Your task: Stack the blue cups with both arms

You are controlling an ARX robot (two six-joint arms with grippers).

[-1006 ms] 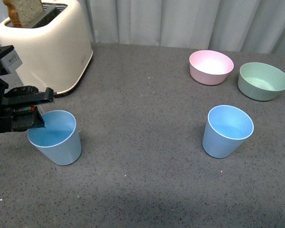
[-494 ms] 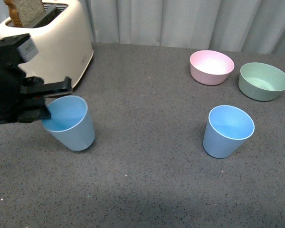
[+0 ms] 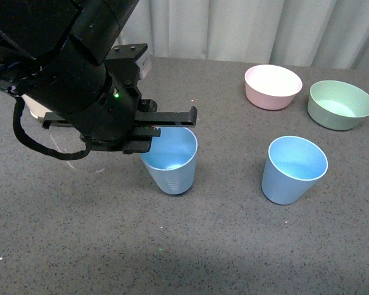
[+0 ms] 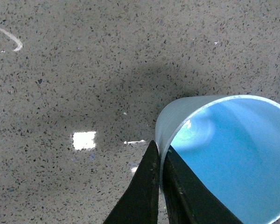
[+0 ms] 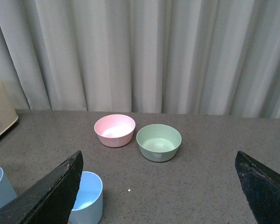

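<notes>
My left gripper is shut on the rim of a light blue cup, held near the middle of the table in the front view. In the left wrist view the two black fingers pinch the cup's wall, one inside and one outside. The second blue cup stands upright on the table to the right; it also shows in the right wrist view. My right gripper is open and empty, raised off the table, and out of the front view.
A pink bowl and a green bowl stand at the back right. A cream toaster is mostly hidden behind my left arm at the back left. Grey curtains hang behind the dark speckled table.
My left arm has carried the blue cup from the left side of the table rightward to the middle. The arm now covers the toaster. The second cup has not moved.
</notes>
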